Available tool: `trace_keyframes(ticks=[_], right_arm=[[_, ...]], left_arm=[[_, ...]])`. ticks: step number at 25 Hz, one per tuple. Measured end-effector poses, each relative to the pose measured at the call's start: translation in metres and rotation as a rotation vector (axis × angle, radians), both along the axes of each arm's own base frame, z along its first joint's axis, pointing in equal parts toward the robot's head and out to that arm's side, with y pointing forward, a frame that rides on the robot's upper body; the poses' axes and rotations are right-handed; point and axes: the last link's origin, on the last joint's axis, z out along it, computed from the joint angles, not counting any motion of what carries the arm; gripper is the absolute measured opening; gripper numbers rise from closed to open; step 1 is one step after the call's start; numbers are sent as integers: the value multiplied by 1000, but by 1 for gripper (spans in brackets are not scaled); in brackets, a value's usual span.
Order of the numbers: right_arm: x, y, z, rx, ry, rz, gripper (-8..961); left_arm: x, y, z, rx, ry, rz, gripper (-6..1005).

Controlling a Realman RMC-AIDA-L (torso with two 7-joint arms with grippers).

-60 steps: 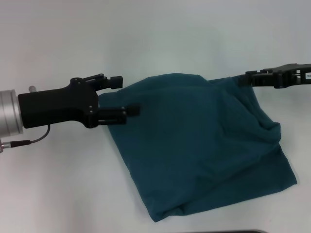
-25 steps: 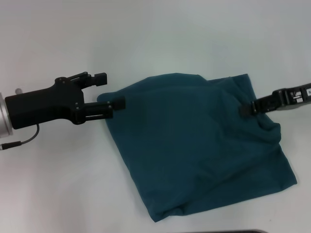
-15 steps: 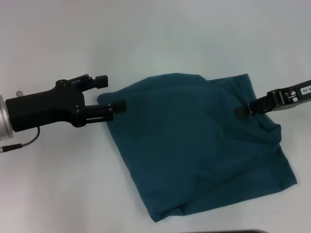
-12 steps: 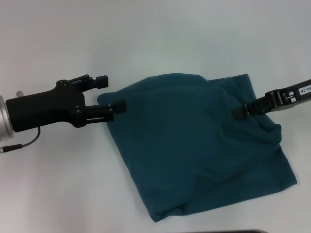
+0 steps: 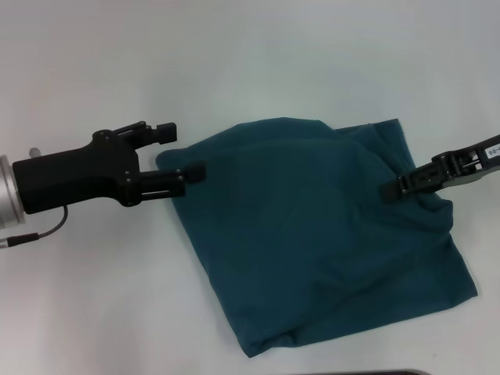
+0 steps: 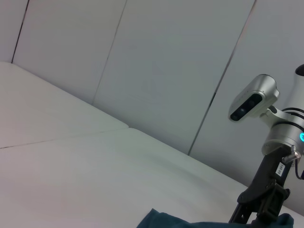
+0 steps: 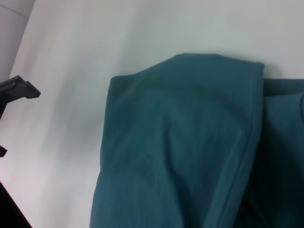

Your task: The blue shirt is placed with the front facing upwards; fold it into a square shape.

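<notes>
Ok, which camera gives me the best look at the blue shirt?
The head view: the whole folded blue shirt lies in frame between both grippers. The right wrist view shows only one folded corner up close, and the left wrist view catches just a sliver of its edge.

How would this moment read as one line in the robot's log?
blue shirt: folded, plain side up | left tool: open at shirt's left edge | right tool: over right side

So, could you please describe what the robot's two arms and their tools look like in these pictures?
The left tool is a matte black blocky housing with two slim black fingers, mounted on a silver metal wrist ring; a thin dark cable loops below it. The right tool is slimmer and black, carrying a small white label with dark print. Seen from the left wrist view, the right arm is silver-grey, with a camera module and a cyan light.
</notes>
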Motion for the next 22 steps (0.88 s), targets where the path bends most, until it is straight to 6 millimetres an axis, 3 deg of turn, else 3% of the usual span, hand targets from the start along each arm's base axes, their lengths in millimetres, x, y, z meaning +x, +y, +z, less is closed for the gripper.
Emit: trace_keyframes(ticks=[20, 22], right_arm=[[-4, -7, -27, -76, -4, 4, 588], [-3, -9, -27, -69, 8, 11, 487]], left_arm=[[-1, 0, 0, 7, 6, -13, 908], [-1, 0, 1, 9, 6, -13, 908]])
